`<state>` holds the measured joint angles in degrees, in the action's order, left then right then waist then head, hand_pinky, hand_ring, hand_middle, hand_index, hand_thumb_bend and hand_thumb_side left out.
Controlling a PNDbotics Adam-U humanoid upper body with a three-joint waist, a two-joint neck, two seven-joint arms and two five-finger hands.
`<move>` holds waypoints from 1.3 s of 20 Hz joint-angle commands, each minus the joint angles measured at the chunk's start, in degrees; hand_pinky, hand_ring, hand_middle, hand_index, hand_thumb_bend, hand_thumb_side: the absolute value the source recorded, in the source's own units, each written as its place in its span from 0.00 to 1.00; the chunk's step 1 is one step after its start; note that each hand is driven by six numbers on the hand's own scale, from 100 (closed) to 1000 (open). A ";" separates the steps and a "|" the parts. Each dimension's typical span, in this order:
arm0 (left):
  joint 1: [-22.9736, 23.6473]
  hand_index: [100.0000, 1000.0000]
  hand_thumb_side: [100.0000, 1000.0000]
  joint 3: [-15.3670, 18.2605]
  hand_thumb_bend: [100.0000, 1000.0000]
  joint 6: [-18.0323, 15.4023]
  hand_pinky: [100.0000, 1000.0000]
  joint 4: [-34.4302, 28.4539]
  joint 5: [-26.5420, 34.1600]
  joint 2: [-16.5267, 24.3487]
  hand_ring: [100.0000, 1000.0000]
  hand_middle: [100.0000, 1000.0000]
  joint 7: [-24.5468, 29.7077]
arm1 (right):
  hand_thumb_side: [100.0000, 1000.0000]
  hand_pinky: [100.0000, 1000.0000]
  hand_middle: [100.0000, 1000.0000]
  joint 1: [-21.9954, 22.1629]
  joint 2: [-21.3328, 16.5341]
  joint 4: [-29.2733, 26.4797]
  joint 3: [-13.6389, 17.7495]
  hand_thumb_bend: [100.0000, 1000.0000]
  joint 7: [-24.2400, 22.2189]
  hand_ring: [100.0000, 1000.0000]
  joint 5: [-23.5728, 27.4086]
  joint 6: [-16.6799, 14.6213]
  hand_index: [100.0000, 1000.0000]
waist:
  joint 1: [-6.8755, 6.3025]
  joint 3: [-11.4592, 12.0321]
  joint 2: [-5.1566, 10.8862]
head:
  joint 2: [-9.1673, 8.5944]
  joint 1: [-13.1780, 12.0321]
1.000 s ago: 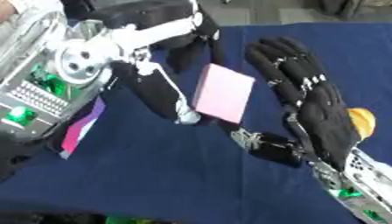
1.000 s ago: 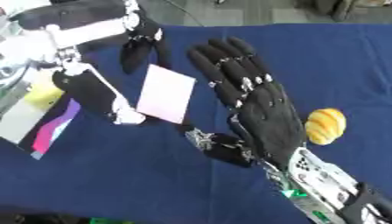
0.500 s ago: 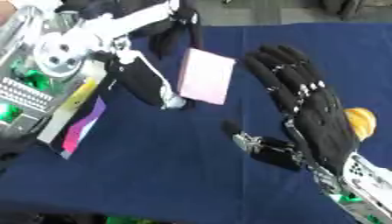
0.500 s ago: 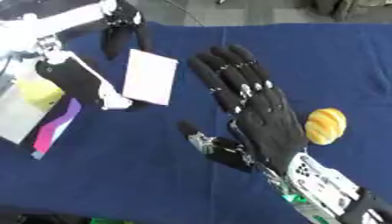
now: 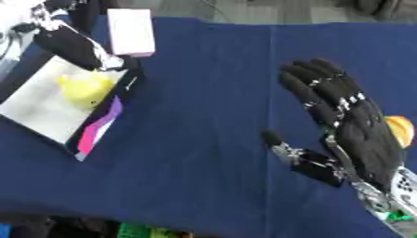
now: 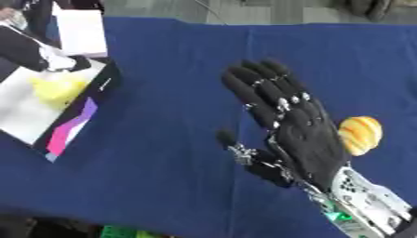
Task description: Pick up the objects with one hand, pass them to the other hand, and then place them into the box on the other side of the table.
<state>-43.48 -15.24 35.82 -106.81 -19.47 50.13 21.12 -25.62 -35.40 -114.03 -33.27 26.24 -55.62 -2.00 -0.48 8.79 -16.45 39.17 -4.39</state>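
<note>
The counter (image 5: pixel 211 69), draped in blue cloth, carries a white box (image 5: pixel 41 104) at its left edge with a yellow object (image 5: pixel 84 89) inside. The right robot hand (image 6: pixel 293 128) hovers released, fingers straight, grasping nothing. The left robot hand (image 5: pixel 69 44) grasps a pink block (image 5: pixel 130 25) above the box's far corner. If let go there, the block could catch the rim and fall outside. An orange fruit (image 6: pixel 360 134) shows whole in the right eye view; the left eye view hides most of it behind the right robot hand.
</note>
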 commanded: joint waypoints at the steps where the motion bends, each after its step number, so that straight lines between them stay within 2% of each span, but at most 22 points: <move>1: 1.32 0.24 0.00 3.23 0.53 0.16 0.40 1.78 1.71 4.94 0.27 0.19 -2.67 | 0.02 0.89 0.85 -0.02 -2.67 -0.56 2.42 0.34 1.21 0.86 2.16 -0.88 0.96 | 0.12 -0.10 0.62 | -0.83 -2.46; 7: 6.43 0.25 0.00 6.36 0.52 0.55 0.41 6.91 3.01 8.60 0.28 0.20 -6.23 | 0.04 0.89 0.84 1.40 -5.08 -0.56 7.79 0.28 4.76 0.85 6.42 1.14 0.95 | 0.87 -0.36 0.02 | -2.23 -6.20; 13: 7.66 0.27 0.00 6.92 0.52 0.62 0.43 13.33 2.85 8.63 0.30 0.22 -7.35 | 0.05 0.88 0.83 1.85 -6.80 -0.56 13.62 0.29 8.94 0.84 11.34 3.91 0.95 | 1.66 -0.80 -0.21 | -2.49 -7.81; 16: 7.29 0.29 0.00 6.75 0.53 0.49 0.44 16.29 1.89 8.07 0.32 0.23 -7.22 | 0.05 0.88 0.83 1.93 -7.42 -0.56 15.44 0.29 10.39 0.84 12.46 4.69 0.95 | 1.91 -0.97 -0.31 | -2.53 -8.04; 19: 6.67 0.34 0.00 6.19 0.52 -0.29 0.49 18.77 0.87 7.28 0.36 0.28 -6.23 | 0.04 0.88 0.83 2.02 -7.79 -0.56 16.47 0.29 11.12 0.84 12.89 5.36 0.94 | 2.08 -1.14 -0.46 | -2.54 -7.92; 24: 5.74 0.44 0.00 5.09 0.47 -3.95 0.60 21.48 -2.86 6.44 0.48 0.39 -2.81 | 0.04 0.88 0.83 2.20 -7.60 -0.56 17.12 0.29 11.73 0.84 13.30 6.32 0.94 | 2.13 -1.44 -0.69 | -2.46 -7.62; 25: 5.57 0.50 0.00 4.94 0.46 -4.66 0.64 22.09 -4.30 6.35 0.52 0.43 -1.68 | 0.04 0.88 0.83 2.23 -7.58 -0.56 17.23 0.29 11.84 0.84 13.32 6.42 0.94 | 2.12 -1.51 -0.71 | -2.41 -7.62; 26: 5.36 0.60 0.00 4.87 0.49 -5.33 0.69 22.75 -5.89 6.21 0.58 0.50 -0.31 | 0.05 0.88 0.83 2.27 -7.57 -0.56 17.37 0.29 11.98 0.84 13.37 6.51 0.94 | 2.10 -1.56 -0.71 | -2.34 -7.62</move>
<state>-37.01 -10.73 31.33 -84.38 -23.73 54.89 19.61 -23.10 -41.31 -114.03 -16.85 37.96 -42.56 4.24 1.85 7.24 -18.09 37.12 -12.00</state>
